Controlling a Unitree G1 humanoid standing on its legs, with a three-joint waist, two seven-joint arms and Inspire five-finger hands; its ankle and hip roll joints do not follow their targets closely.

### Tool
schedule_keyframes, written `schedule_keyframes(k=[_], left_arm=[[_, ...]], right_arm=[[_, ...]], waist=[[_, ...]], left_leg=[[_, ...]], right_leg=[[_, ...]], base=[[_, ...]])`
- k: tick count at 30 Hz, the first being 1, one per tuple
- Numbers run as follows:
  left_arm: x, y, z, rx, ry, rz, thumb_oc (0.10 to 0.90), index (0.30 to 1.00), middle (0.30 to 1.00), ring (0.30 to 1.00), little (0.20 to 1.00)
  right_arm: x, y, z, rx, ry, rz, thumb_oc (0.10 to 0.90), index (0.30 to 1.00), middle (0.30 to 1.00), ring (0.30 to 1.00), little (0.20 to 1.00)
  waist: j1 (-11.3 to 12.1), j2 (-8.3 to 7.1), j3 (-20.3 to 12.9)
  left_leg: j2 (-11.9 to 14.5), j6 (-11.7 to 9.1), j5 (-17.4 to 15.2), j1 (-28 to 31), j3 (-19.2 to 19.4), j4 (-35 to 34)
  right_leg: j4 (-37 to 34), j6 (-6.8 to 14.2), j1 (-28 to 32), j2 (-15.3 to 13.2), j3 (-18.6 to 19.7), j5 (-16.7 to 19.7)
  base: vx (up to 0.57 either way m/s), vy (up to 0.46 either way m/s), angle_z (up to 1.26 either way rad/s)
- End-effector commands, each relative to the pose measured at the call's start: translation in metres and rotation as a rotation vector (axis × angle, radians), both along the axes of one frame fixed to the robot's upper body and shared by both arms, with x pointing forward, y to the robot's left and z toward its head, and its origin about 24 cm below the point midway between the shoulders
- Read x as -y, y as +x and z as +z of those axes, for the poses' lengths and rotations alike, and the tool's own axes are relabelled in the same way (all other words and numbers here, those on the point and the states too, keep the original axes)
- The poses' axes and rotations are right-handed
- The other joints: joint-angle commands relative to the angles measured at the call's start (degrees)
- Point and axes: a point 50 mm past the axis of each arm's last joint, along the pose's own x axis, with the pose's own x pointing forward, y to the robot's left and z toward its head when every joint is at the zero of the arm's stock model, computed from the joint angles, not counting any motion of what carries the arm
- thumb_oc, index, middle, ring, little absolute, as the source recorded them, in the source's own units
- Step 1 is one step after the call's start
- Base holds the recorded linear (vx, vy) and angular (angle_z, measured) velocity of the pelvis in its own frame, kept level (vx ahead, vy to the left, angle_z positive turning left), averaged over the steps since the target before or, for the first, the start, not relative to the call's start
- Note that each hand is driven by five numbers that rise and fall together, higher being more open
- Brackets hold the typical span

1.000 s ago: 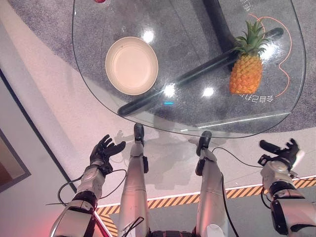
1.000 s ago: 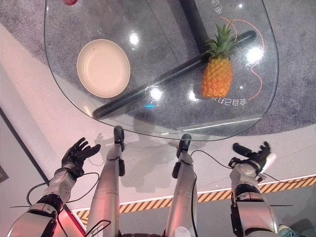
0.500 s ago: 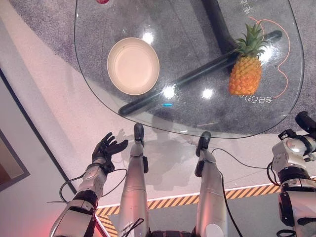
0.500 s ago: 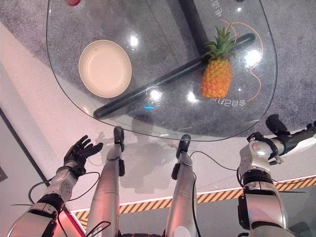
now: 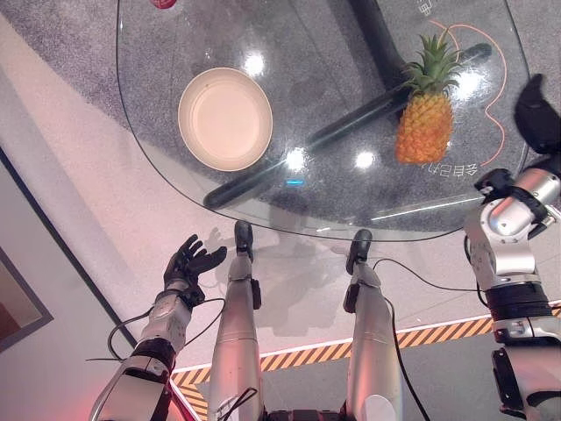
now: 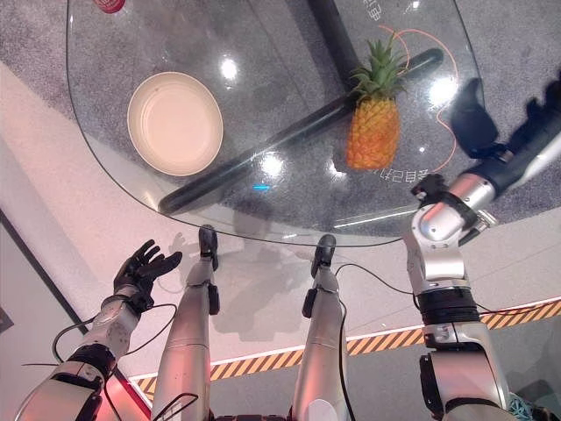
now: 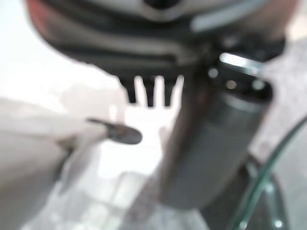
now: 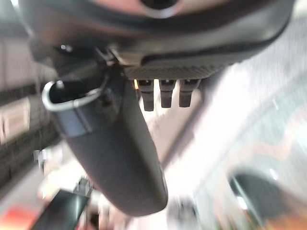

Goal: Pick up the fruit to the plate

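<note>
A pineapple (image 5: 423, 130) lies on its side on the right part of the round glass table (image 5: 158, 167). A cream plate (image 5: 225, 118) lies empty on the table's left part. My right hand (image 5: 536, 112) is raised at the table's right edge, to the right of the pineapple and apart from it. Its thumb (image 8: 120, 153) stands away from straight fingers (image 8: 163, 93), and it holds nothing. My left hand (image 5: 190, 262) hangs low over the floor in front of the table, its fingers spread and empty.
A black table leg bar (image 5: 333, 136) runs under the glass between the plate and the pineapple. A red object (image 5: 163, 3) sits at the table's far left edge. An orange cord (image 5: 501, 132) loops beneath the glass. Striped tape (image 5: 289, 356) crosses the floor.
My right arm has swung up from low over the floor to the table's right edge beside the pineapple. The left hand stays where it was. The view has shifted slightly.
</note>
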Motion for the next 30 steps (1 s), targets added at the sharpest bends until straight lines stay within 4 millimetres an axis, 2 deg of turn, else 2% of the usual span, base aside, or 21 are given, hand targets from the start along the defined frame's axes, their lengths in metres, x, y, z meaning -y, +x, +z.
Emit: schedule_keyframes(k=[1,6,14,22,30], left_arm=[[-0.013,-0.032,-0.025,-0.072,0.066,0.035,0.8,0.9,0.9,0.9,0.9],[-0.002,-0.035,-0.031,-0.083,0.068,0.007,0.8,0.9,0.9,0.9,0.9],[0.004,-0.033,-0.031,-0.079,0.057,-0.008,0.8,0.9,0.9,0.9,0.9],[0.009,-0.033,-0.033,-0.081,0.051,-0.013,0.8,0.9,0.9,0.9,0.9],[0.011,-0.029,-0.03,-0.076,0.049,-0.015,0.8,0.9,0.9,0.9,0.9]], right_arm=[[0.0,-0.016,0.021,0.11,-0.11,0.022,0.8,0.9,0.9,0.9,0.9],[-0.018,-0.014,0.019,0.095,-0.149,0.092,0.8,0.9,0.9,0.9,0.9],[-0.031,-0.01,0.015,0.05,-0.182,0.149,0.8,0.9,0.9,0.9,0.9],[-0.03,-0.006,0.009,-0.001,-0.174,0.138,0.8,0.9,0.9,0.9,0.9],[-0.026,0.003,-0.007,-0.129,-0.145,0.133,0.8,0.9,0.9,0.9,0.9]], waist=[[0.11,-0.33,-1.21],[0.06,0.13,-1.21],[-0.03,0.5,-1.21],[0.06,0.81,-1.21],[0.15,0.85,-1.21]], left_leg=[[-1.26,2.49,-4.7,1.43,-0.7,3.39],[-1.11,2.42,-4.21,1.78,-0.14,2.66],[-1.06,2.37,-3.72,2.34,0.54,2.02],[-1.08,2.33,-3.3,2.81,0.91,1.24],[-1.09,2.31,-3.06,2.65,1.02,1.05]], right_leg=[[-1.11,-2.17,-0.71,0.24,-2.65,2.36],[-1.15,-2.51,-0.65,0.21,-2.53,2.15],[-1.26,-2.65,-0.5,0.0,-2.61,2.21],[-1.46,-2.72,-0.27,0.0,-2.67,2.25],[-1.42,-2.7,-0.5,0.04,-2.76,2.34]], base=[[0.0,0.0,0.0],[0.0,0.022,-0.03],[0.0,0.0,0.0],[0.0,0.0,0.0],[0.0,0.0,0.0]])
